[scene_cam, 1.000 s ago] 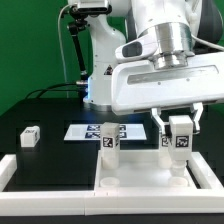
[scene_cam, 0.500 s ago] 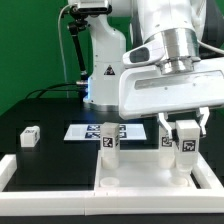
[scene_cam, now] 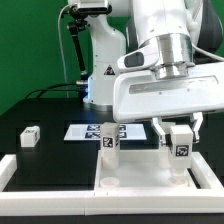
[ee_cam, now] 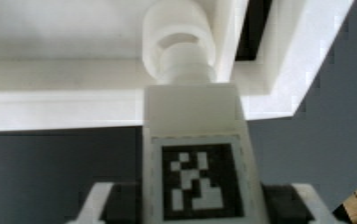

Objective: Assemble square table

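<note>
Exterior view: the arm's housing runs off the frame and hides the counter (scene_cam: 50,115) behind it. The jaws are clenched on an upright leg (scene_cam: 181,141) at the tabletop's (scene_cam: 140,178) near corner; whether it is seated cannot be told. Two other legs stand nearby, and a fourth leg (scene_cam: 29,135) lies well apart on open counter.

Wrist view: the held leg (ee_cam: 196,150) is blurred, with a socket (ee_cam: 180,48) just beyond its tip.

One square tabletop (scene_cam: 140,182) lies at the near edge of the bench (scene_cam: 50,150). Four legs are in sight. One loose leg (scene_cam: 29,135) lies near the edge on the exterior view's left, two standing legs are on the tabletop, and one held leg (scene_cam: 181,142) sits between the jaws. There is one marker board (scene_cam: 82,130) and one arm (scene_cam: 165,60). The wrist view shows one raised socket (ee_cam: 180,45).
</note>
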### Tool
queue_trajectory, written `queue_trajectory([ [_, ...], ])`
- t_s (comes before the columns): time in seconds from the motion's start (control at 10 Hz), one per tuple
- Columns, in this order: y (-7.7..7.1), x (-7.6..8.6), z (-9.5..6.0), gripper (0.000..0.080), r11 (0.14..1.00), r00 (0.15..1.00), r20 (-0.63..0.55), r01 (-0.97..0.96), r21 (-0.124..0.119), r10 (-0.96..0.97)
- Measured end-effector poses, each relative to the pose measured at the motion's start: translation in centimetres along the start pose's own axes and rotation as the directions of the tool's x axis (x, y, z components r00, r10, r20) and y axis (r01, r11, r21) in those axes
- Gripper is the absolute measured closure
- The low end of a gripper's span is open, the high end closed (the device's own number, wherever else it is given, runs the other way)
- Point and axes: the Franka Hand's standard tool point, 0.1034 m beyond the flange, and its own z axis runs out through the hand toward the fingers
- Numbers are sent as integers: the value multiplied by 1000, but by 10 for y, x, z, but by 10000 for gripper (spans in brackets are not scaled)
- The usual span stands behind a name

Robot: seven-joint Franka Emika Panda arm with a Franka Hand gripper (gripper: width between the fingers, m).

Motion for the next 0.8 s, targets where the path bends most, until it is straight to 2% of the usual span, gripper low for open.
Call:
queue_trajectory([
  [0.6, -3, -9, 14, 509, 1000, 1000, 8, 4, 1, -4],
  [0.8, -5, -9, 14, 509, 1000, 1000, -5, 7, 1, -7],
])
